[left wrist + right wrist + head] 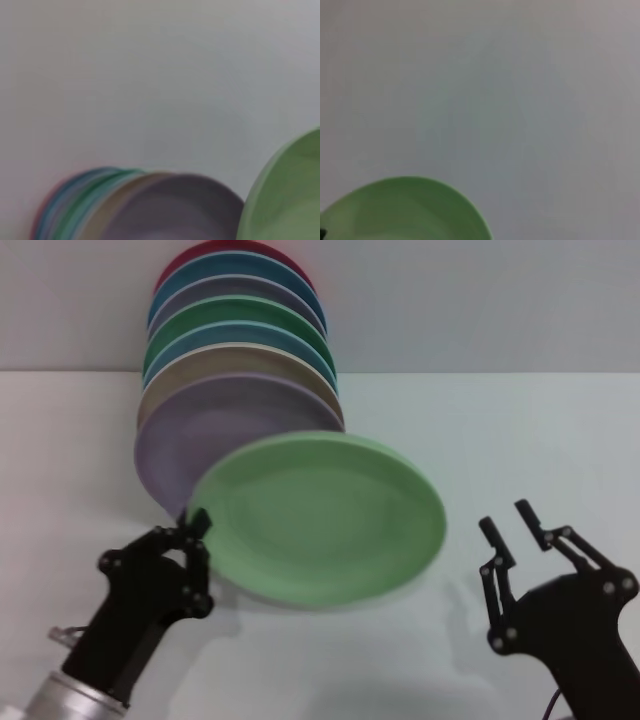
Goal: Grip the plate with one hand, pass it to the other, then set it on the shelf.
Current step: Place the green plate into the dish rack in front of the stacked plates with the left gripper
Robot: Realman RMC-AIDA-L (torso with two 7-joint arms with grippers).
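The light green plate (320,518) is held in the air in front of me, tilted, in the head view. My left gripper (194,531) is shut on its left rim. The plate also shows in the left wrist view (287,200) and in the right wrist view (405,210). My right gripper (512,520) is open and empty, to the right of the plate and a little apart from its right rim. The wire shelf itself is hidden; only a row of plates standing on edge (235,370) shows at the back left.
Several coloured plates stand in a row at the back left, the lavender one (190,440) at the front, right behind the green plate. They also show in the left wrist view (140,207). The white table (520,430) stretches to the right.
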